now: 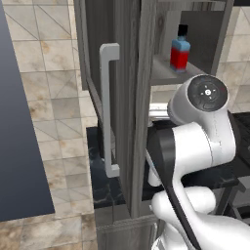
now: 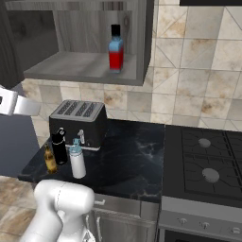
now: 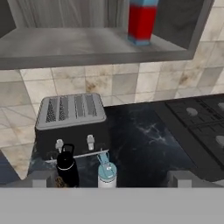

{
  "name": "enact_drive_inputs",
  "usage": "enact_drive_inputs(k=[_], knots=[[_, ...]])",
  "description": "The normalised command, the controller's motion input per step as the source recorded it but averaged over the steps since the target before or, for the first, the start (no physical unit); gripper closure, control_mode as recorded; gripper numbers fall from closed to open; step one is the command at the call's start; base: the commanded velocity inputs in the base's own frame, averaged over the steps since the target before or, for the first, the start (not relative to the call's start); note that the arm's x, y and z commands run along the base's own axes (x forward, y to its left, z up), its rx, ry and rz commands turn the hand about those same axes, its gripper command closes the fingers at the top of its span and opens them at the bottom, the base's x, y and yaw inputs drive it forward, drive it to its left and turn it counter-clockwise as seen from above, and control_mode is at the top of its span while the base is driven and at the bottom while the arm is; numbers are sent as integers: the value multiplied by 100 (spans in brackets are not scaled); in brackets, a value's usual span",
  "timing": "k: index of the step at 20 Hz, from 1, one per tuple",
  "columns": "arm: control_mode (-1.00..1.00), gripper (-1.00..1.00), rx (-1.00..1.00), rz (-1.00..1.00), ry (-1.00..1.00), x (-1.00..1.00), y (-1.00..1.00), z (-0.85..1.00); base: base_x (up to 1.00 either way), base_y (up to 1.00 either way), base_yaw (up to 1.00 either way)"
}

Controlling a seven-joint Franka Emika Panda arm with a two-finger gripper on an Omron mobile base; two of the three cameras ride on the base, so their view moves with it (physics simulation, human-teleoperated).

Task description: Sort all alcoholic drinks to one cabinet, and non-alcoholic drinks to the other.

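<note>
A black marbled counter [image 2: 137,163] runs below the tiled wall, with a stove [image 2: 208,165] set flush against its right end. Standing directly on it, at the back left, a dark toaster [image 2: 78,123] with four slots is seen. Just in front of the toaster three bottles are grouped near the counter's left front edge: an all-black bottle [image 2: 59,146], a white bottle with a teal lid [image 2: 77,159] beside it, and a slim amber bottle [image 2: 49,159] furthest left. Above, a grey wood-grain cabinet shelf [image 2: 75,66] is open; a red bottle with blue shoulders and black cap [image 2: 116,49] is seen upright near its right end.
</note>
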Motion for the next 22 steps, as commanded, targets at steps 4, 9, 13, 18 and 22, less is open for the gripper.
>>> enact_drive_inputs(k=[4,9,13,18,22], knots=[[-100,-100,0,0,11,-20,8,-40,0,0,0],[-100,-100,1,2,7,-7,0,-43,0,0,0],[-100,-100,0,3,4,-7,-1,-46,0,0,0],[-100,-100,0,3,4,-11,1,-47,0,0,0],[-100,-100,0,5,7,-12,10,-36,0,0,0]])
